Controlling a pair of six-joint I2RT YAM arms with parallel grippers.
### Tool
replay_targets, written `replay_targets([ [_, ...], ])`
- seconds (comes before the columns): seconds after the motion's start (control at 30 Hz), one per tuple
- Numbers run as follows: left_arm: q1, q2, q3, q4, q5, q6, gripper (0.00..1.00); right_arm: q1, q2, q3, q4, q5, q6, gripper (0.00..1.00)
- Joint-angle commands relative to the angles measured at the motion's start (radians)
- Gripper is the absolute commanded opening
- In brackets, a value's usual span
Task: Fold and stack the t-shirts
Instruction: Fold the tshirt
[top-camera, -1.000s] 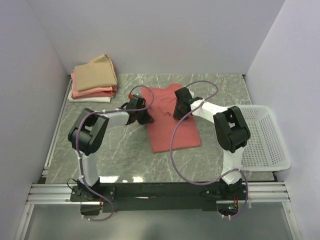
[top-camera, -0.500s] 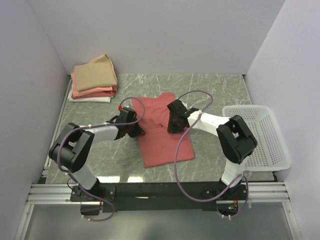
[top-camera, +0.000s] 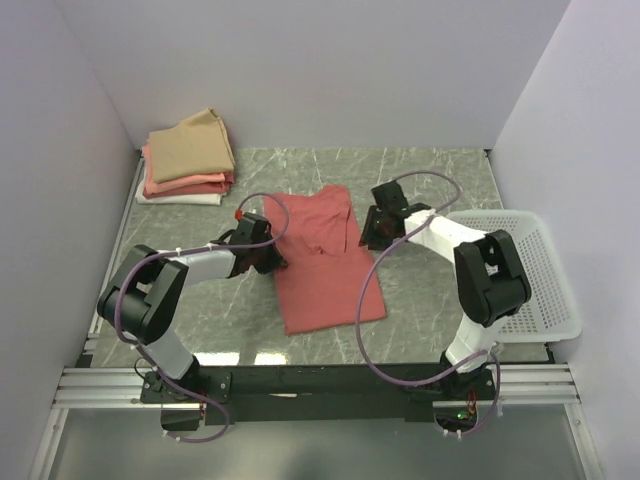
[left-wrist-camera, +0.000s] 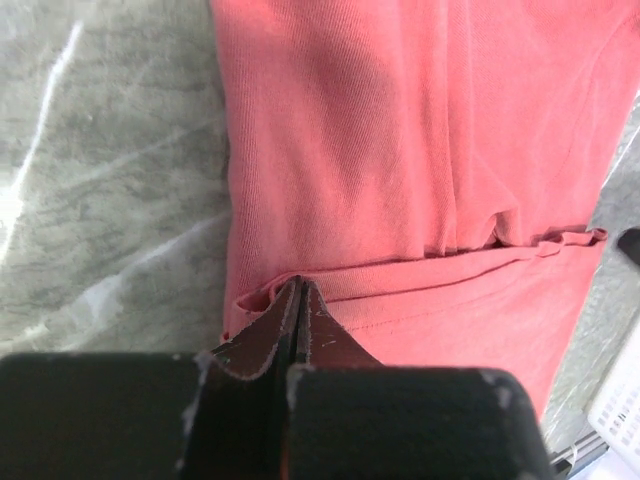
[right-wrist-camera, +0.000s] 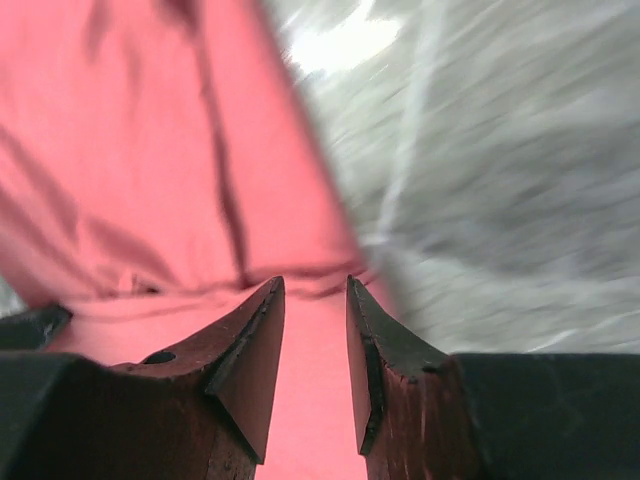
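Note:
The salmon-red t-shirt lies partly folded in the middle of the table, its lower part doubled over. My left gripper is at its left edge. In the left wrist view the gripper is shut, pinching the folded edge of the t-shirt. My right gripper is at the shirt's right edge. In the blurred right wrist view it is open and empty above the shirt. Folded shirts are stacked at the back left: tan on salmon-pink on white.
A white perforated basket stands at the right edge of the table, close behind my right arm. Grey marble tabletop shows around the shirt. White walls enclose the back and both sides.
Both grippers pulled the red shirt nearer and to the left. The right gripper then moved right to the shirt's edge. The left gripper has kept its hold.

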Motion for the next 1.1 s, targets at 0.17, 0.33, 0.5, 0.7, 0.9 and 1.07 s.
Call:
replay_targets([
  [0.17, 0.031, 0.061, 0.085, -0.091, -0.052, 0.075, 0.02, -0.062, -0.031, -0.053, 0.054, -0.043, -0.043, 0.38],
  [0.33, 0.07, 0.107, 0.144, -0.121, -0.057, 0.103, 0.08, -0.074, -0.083, -0.093, 0.05, -0.009, -0.038, 0.38],
  [0.5, 0.081, 0.059, 0.196, -0.123, -0.019, 0.132, 0.27, -0.102, -0.197, -0.152, 0.042, 0.014, -0.024, 0.38],
  [0.7, 0.08, -0.113, 0.242, -0.219, -0.029, 0.141, 0.44, -0.068, -0.373, -0.267, 0.07, -0.05, 0.01, 0.38],
  [0.9, 0.071, -0.363, 0.0, -0.195, -0.016, 0.046, 0.35, 0.097, -0.507, -0.387, 0.13, -0.06, 0.091, 0.37],
  [1.07, 0.023, -0.515, -0.209, -0.122, 0.033, -0.023, 0.26, 0.179, -0.531, -0.456, 0.191, -0.089, 0.14, 0.36],
])
